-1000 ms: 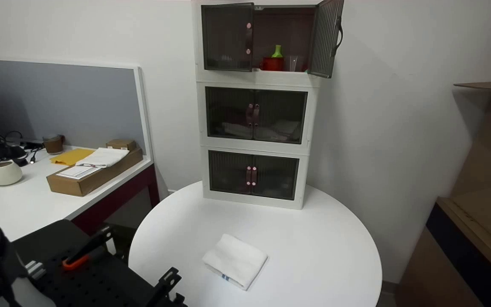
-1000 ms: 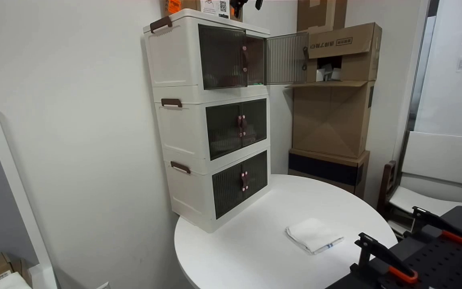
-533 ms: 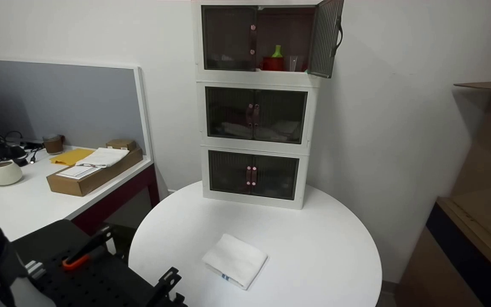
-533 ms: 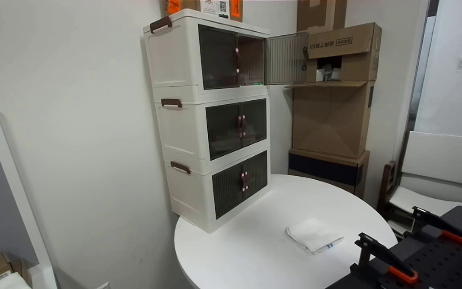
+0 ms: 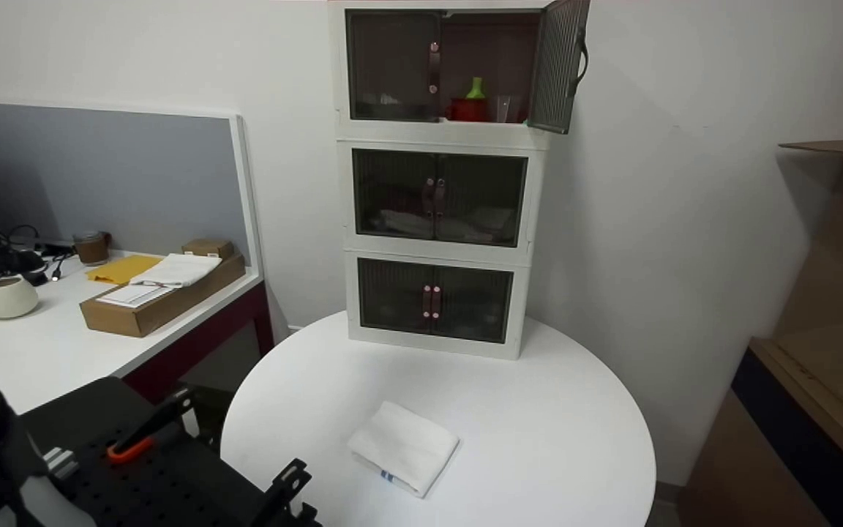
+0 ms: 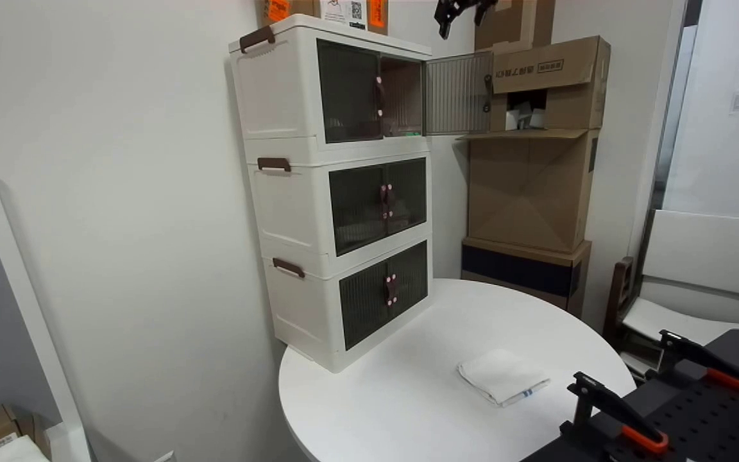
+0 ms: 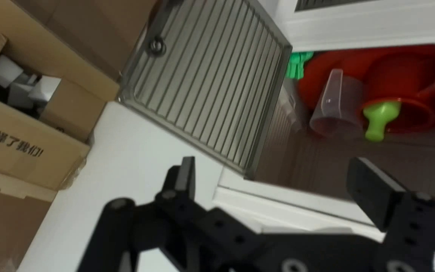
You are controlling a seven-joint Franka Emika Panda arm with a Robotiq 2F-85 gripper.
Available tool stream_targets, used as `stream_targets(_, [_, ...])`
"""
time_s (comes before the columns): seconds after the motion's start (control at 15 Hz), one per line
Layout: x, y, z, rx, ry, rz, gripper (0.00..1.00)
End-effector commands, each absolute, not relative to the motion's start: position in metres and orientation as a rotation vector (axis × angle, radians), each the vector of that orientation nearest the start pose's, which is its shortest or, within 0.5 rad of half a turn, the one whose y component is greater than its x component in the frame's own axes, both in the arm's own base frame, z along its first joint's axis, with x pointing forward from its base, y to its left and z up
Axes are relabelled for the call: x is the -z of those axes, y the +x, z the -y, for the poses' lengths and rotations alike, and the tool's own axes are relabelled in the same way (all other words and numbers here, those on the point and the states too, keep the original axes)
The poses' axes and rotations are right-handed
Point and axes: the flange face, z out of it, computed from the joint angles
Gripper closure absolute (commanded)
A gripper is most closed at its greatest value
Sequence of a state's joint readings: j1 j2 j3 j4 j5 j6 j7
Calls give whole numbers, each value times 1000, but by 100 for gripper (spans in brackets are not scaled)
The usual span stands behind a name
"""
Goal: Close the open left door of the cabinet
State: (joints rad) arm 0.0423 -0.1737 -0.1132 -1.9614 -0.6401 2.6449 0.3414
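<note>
Hanging spread wide, empty: fingers (image 7: 371,193) higher than left door (image 6: 350,93) in exterior view, well clear.

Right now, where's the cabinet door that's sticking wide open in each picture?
In an exterior view: the open door is at the top edge, right of the middle.
In an exterior view: the open door is in the upper part, right of the middle.
In the wrist view: the open door is in the upper half, mostly left of the middle.
Shared landmark: the white cabinet it hangs on.
</note>
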Motion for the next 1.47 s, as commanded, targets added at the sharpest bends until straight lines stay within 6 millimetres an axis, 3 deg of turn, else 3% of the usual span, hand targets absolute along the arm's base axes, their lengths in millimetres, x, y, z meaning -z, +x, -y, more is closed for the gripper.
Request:
stream_targets(0.0, [-650,541,49,1236,-3260,181,0])
stream_targets(0.33, [-654,522,85,851,-3245,461,0])
stream_targets(0.47, [-637,515,97,738,-3172,520,0])
stream_targets(0.73, [-585,505,116,582,-3100,387,0])
stream_targets(1.0, [-533,492,129,547,-3154,226,0])
stream_targets(1.13, [-510,483,131,501,-3162,243,0])
stream_targets(1.2, [-500,479,131,460,-3161,268,0])
stream_targets(1.27, [-509,491,134,469,-3155,254,0])
stream_targets(1.4, [-496,486,134,433,-3156,250,0])
